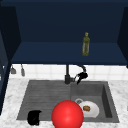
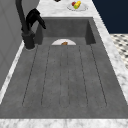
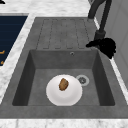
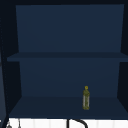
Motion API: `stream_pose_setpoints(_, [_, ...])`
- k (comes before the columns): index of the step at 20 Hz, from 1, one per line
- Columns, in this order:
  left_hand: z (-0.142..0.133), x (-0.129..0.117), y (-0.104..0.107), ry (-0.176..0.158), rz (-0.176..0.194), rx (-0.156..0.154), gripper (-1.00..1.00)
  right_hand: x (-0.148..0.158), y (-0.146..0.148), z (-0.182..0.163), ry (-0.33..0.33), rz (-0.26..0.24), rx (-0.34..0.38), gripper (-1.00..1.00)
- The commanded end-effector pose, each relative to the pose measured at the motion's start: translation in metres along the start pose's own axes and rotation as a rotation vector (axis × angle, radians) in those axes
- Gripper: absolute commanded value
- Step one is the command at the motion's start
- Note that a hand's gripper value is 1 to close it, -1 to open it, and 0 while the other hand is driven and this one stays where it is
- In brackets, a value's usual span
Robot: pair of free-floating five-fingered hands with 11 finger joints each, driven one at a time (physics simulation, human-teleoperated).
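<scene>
The right hand (image 1: 82, 75) sits at the faucet (image 1: 67, 75), beside its base; whether its fingers grip the faucet cannot be told. The right side view shows this hand (image 3: 106, 46) just right of the faucet post (image 3: 101, 33), above the basin's rear rim. The left hand (image 1: 34, 117) hangs at the sink's (image 1: 25, 100) front left edge, fingers curled. In the basin, well apart from the right hand, lies a white plate (image 3: 64, 90) carrying a brown morsel (image 3: 63, 84). The front view alone shows a red ball (image 1: 67, 115). A bottle (image 4: 86, 98) stands on the cabinet shelf (image 4: 50, 107).
</scene>
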Motion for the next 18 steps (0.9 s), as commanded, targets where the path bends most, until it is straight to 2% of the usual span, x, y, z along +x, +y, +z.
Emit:
stream_pose_setpoints(1, [0.000,0.000,0.000,0.000,0.000,0.000,0.00,0.015,-0.003,-0.012,0.030,0.027,-0.007,-1.00])
stream_pose_setpoints(3, [0.000,0.000,0.000,0.000,0.000,0.000,0.00,0.018,-0.003,-0.013,0.044,0.018,-0.005,-1.00])
stream_pose_setpoints(7, [0.000,0.000,0.000,0.000,0.000,0.000,0.00,0.034,0.019,-0.020,0.089,0.045,-0.011,-1.00])
stream_pose_setpoints(8, [0.000,0.000,0.000,0.000,0.000,0.000,0.00,0.039,0.021,-0.024,0.101,0.049,-0.015,1.00])
stream_pose_setpoints(9, [0.000,0.000,0.000,0.000,0.000,0.000,0.00,0.043,0.023,-0.026,0.114,0.074,-0.027,1.00])
stream_pose_setpoints(12, [0.000,0.000,0.000,0.000,0.000,0.000,0.00,0.056,0.034,-0.035,0.137,0.062,-0.050,1.00])
stream_pose_setpoints(14, [0.000,0.000,0.000,0.000,0.000,0.000,0.00,0.059,0.030,-0.034,0.147,0.081,-0.008,1.00])
stream_pose_setpoints(18, [0.000,0.000,0.000,0.000,0.000,0.000,0.00,0.061,0.027,-0.028,0.168,0.073,-0.026,1.00])
